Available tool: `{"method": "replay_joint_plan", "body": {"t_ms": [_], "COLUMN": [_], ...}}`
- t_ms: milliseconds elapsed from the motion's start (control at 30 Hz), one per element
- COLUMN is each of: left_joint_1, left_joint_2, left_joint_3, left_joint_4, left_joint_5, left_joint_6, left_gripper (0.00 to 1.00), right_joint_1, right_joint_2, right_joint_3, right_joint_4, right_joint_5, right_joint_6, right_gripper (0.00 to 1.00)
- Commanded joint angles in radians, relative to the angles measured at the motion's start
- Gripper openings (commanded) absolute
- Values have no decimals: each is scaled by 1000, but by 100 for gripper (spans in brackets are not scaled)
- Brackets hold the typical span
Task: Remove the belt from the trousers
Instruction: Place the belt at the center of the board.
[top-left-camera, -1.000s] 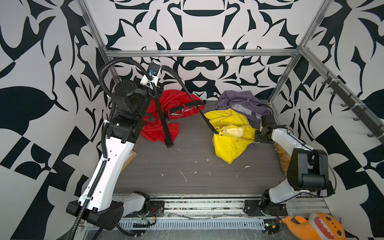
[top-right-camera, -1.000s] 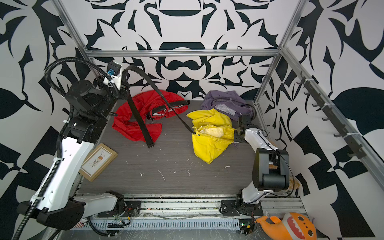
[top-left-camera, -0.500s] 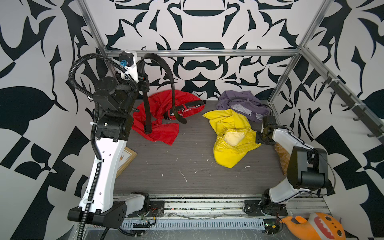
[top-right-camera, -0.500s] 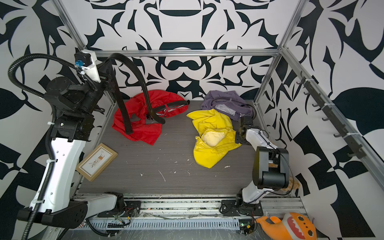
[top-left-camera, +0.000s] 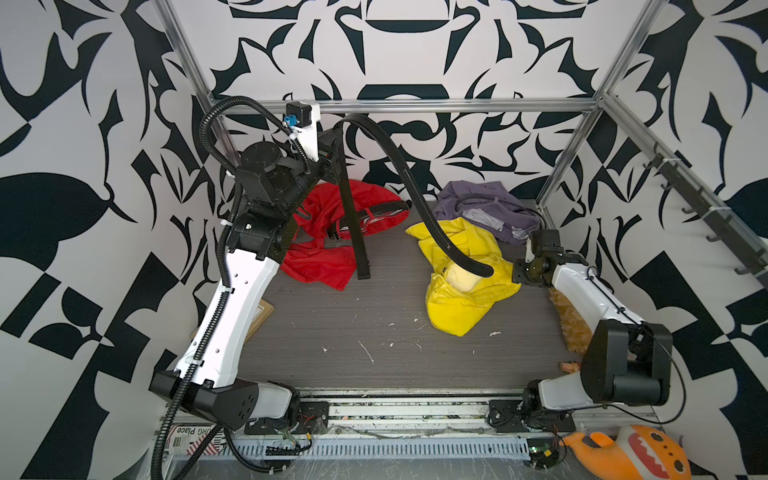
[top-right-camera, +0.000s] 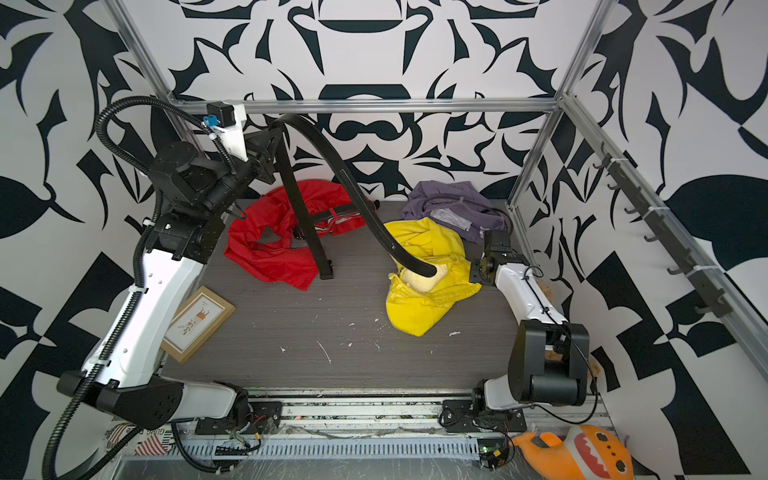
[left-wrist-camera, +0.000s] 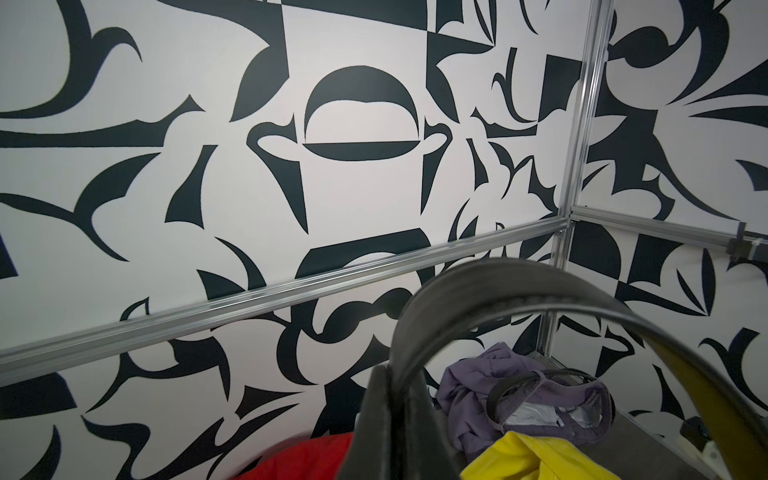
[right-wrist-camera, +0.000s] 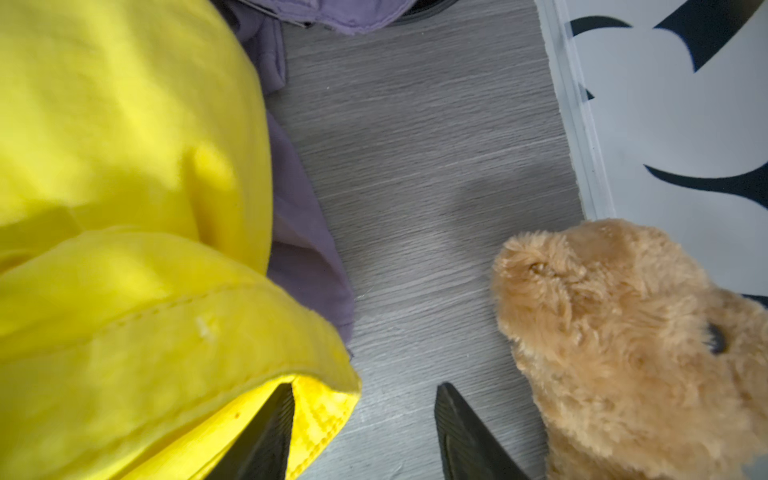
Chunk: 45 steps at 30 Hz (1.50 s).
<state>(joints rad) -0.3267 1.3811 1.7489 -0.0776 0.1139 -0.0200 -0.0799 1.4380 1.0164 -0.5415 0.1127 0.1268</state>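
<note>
My left gripper (top-left-camera: 332, 145) is raised high near the back wall, shut on a black belt (top-left-camera: 415, 195). The left wrist view shows the fingers (left-wrist-camera: 374, 415) pinching the strap (left-wrist-camera: 498, 286). One belt end arcs down to a free tip over the yellow trousers (top-left-camera: 465, 291) in both top views (top-right-camera: 419, 291). The other end hangs straight, ending over the red garment (top-left-camera: 324, 262). My right gripper (right-wrist-camera: 361, 415) stands open low beside the trousers' right edge (right-wrist-camera: 124, 208), with one finger (right-wrist-camera: 266, 432) above the yellow hem.
A purple garment (top-left-camera: 486, 208) lies behind the trousers; the red garment carries its own dark strap. A framed picture (top-right-camera: 197, 322) lies front left. A brown teddy bear (right-wrist-camera: 623, 353) sits by the right wall, an orange plush (top-left-camera: 623, 453) outside the front rail.
The belt, earlier taut into the yellow trousers, has slid out and swings free. My left arm swung up and left, then back right. The trousers dropped flat; the right arm stayed put.
</note>
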Motion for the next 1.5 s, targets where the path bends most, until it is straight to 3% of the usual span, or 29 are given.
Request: {"method": "replay_joint_plan", "body": {"t_ms": [0, 67, 200, 433, 667, 1033, 1233, 1467], "left_joint_1": [-2, -2, -2, -31, -44, -42, -12, 86], "left_joint_2": [-34, -60, -198, -415, -559, -313, -227, -14], "left_joint_3": [-6, -54, -300, -612, -769, -824, -882, -833], "left_joint_4": [30, -38, -94, -310, -483, -570, -534, -559], "left_joint_5": [-34, -73, -141, -257, -535, -745, -719, -610], "left_joint_6": [-8, 8, 48, 23, 37, 9, -1, -5], "left_gripper": [0, 0, 0, 0, 0, 0, 0, 0], "right_joint_1": [19, 21, 28, 73, 177, 292, 399, 493], "right_joint_2": [-37, -46, -74, -120, -174, -295, -343, -225], "right_joint_3": [0, 6, 7, 21, 48, 83, 49, -40], "right_joint_4": [-34, -43, -54, -90, -140, -250, -283, -68], "right_joint_5": [-13, -18, -27, -29, -23, -145, -154, -145], "right_joint_6": [16, 17, 21, 26, 59, 104, 142, 154], "right_gripper": [58, 58, 58, 58, 64, 79, 84, 85]}}
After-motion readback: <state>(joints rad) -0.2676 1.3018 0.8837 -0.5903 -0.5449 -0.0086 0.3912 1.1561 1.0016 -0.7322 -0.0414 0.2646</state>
